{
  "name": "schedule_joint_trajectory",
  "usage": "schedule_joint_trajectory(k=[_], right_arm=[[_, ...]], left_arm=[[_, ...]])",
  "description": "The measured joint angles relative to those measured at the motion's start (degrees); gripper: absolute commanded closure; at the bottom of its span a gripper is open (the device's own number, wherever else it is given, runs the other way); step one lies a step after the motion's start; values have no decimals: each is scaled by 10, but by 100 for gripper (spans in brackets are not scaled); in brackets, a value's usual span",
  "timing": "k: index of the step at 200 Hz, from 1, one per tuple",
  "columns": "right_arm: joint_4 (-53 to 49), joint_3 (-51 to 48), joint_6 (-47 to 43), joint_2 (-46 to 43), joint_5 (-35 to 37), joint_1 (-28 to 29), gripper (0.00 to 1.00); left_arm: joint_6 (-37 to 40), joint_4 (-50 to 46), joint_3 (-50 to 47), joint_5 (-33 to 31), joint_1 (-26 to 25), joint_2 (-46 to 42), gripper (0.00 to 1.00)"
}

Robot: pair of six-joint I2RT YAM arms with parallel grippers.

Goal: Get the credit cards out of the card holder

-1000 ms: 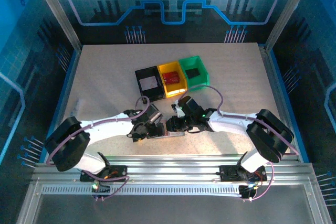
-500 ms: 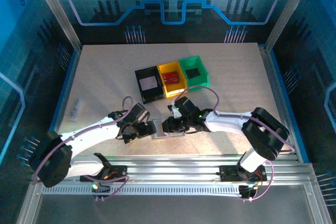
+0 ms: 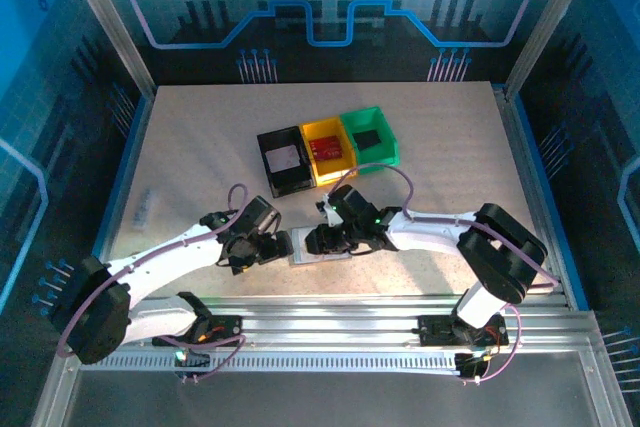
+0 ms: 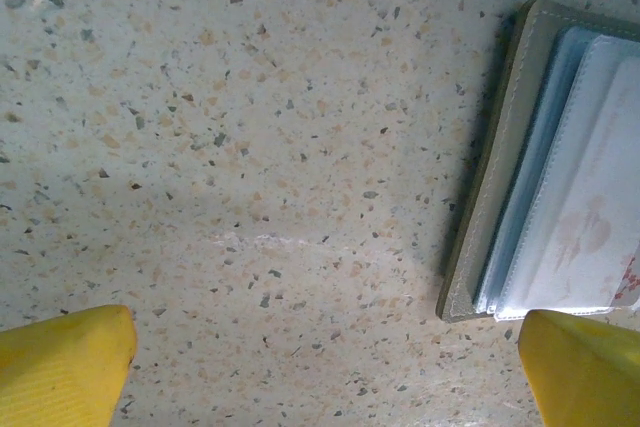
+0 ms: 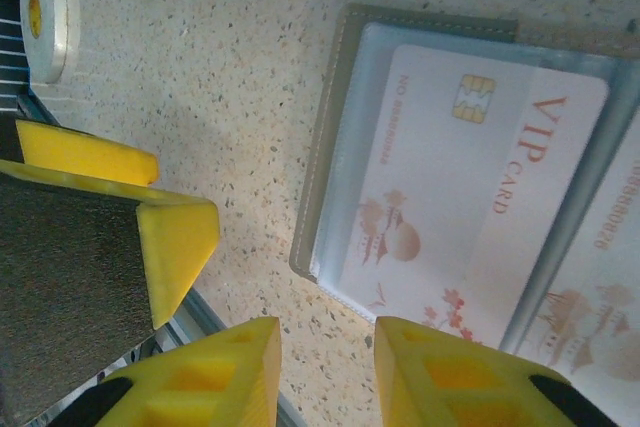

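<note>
Both grippers have shifted left along the near edge of the bench point(image 3: 200, 147) over the last second. The left arm has drawn back and swung its elbow out toward the near-left corner. The right gripper point(image 5: 327, 372) has followed across the card holder point(image 5: 335, 147).

Right gripper: jaws a narrow gap apart, clamped on nothing, with bare bench showing between the fingertips. It hangs just off a corner at the left end of the card holder.

Left gripper point(image 4: 320, 377): jaws spread wide and empty, over bare bench just beside the left edge of the card holder.

Card holder: open and flat at the middle of the near edge, between the two grippers. Its long axis appears roughly parallel to that edge. A whitish card point(image 5: 470, 177) sits fully inside a clear sleeve, and a second card point(image 5: 600, 327) shows in the next sleeve. Neither has been drawn out yet.

Judgement: the right gripper is the nearer to the cards, which lie just ahead of its fingertips. Which side the sleeve opens on cannot be told.

Arm pose: both forearms run low and inward from elbows set out toward the side edges
</note>
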Motion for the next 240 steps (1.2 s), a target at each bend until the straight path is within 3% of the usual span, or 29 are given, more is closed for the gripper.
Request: schedule_joint_trajectory(k=[58,240], right_arm=[[-7,-4,-15,-21,-2,-53,71],[37,-22,-21,44,5,-42,75]], left_arm=[[0,3,4,22,-1,27,1],[-1,12,72,28,-16,165,1]])
